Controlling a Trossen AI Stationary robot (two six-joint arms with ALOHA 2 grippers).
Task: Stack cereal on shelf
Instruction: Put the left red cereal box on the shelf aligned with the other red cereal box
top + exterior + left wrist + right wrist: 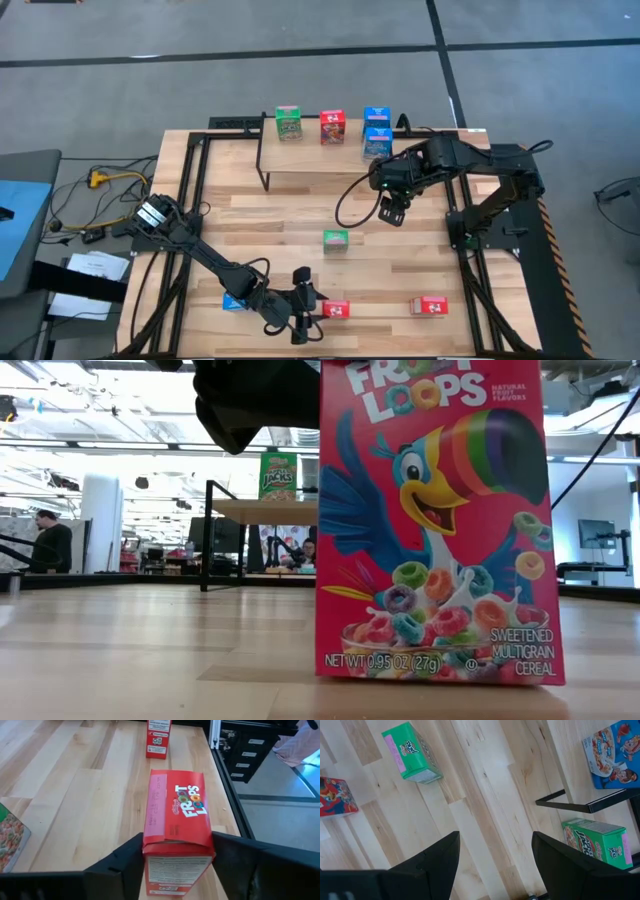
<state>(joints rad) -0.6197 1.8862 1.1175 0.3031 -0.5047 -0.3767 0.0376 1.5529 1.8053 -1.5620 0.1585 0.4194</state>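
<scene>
Low over the surface's near edge, left gripper (177,865) stretched out, jaws hugging both sides of a red Froot Loops box (176,827). Right gripper (495,865) poised beside the shelf (320,155), jaws apart, empty.

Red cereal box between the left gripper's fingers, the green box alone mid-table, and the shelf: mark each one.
Red cereal box (176,810): left wrist view, on its top face by the logo.
Green cereal box (336,239): high view, middle of its top.
Shelf (310,155): high view, bare wood board in front of the boxes.
</scene>
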